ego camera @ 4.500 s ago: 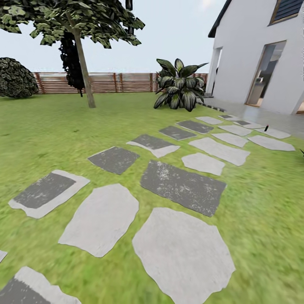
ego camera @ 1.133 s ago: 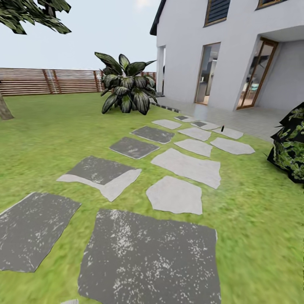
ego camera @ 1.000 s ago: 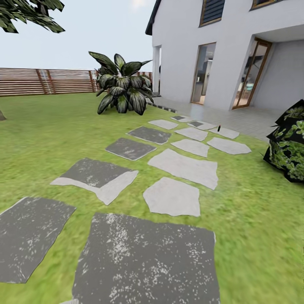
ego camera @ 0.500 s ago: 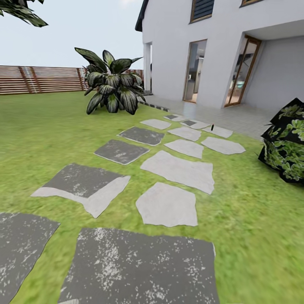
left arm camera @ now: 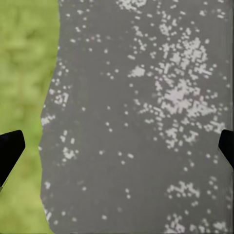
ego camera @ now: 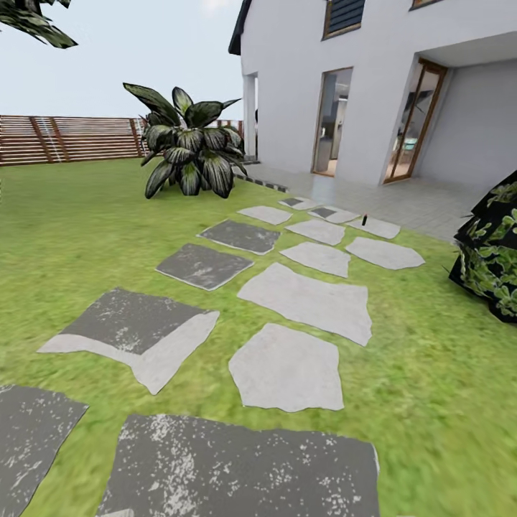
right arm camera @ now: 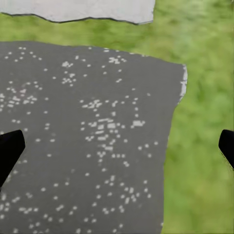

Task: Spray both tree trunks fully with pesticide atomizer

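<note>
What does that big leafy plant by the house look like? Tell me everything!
The broad-leaved plant is a low, bushy clump with no trunk showing. Its long, pointed leaves are dark green, nearly black, streaked with pale stripes. The top leaves stand upright and fan outward; the lower ones droop toward the lawn it grows from. It stands in front of the wooden fence, beside the white house's corner, past the far end of the stepping stones. Nothing else touches it.
</note>
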`<state>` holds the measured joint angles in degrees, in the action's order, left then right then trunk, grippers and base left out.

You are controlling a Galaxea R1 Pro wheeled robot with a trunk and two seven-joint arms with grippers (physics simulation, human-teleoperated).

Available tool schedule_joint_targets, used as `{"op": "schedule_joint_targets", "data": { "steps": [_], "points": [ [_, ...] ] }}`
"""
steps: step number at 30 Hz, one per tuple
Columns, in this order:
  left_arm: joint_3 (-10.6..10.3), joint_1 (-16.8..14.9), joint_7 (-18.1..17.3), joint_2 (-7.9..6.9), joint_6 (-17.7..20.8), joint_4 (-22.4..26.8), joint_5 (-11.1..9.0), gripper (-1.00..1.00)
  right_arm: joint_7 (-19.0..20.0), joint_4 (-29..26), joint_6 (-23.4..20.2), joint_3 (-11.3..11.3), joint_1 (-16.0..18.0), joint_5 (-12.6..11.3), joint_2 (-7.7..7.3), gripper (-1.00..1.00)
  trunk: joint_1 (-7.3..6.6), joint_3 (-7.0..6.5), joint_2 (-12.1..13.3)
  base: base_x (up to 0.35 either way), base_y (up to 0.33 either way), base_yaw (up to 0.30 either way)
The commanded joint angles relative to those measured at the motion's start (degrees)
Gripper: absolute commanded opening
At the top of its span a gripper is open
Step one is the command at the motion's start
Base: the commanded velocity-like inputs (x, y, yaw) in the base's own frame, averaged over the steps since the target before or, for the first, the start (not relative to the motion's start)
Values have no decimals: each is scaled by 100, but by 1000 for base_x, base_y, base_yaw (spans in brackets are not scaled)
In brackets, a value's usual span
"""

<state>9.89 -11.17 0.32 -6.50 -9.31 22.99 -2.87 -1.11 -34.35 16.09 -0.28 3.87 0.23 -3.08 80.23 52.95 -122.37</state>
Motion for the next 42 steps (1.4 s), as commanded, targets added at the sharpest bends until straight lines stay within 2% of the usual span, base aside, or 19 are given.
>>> {"op": "schedule_joint_targets", "data": {
  "steps": [1, 37, 42],
  "points": [
    [-2, -2, 3, 0, -18, -5, -30, 100, -12, 2, 17, 1, 2, 3, 0, 100, 3, 5, -1, 335, 0, 0],
    [-5, -4, 3, 0, -18, -5, -29, 100, -12, -1, 24, 1, 5, -5, -79, 100, 3, 5, -1, 335, 0, 0],
    [-3, -3, 3, 0, -19, -5, -30, 100, -12, -1, 18, 1, 3, -6, -79, 100, 3, 5, -1, 335, 0, -133]
  ]
}}
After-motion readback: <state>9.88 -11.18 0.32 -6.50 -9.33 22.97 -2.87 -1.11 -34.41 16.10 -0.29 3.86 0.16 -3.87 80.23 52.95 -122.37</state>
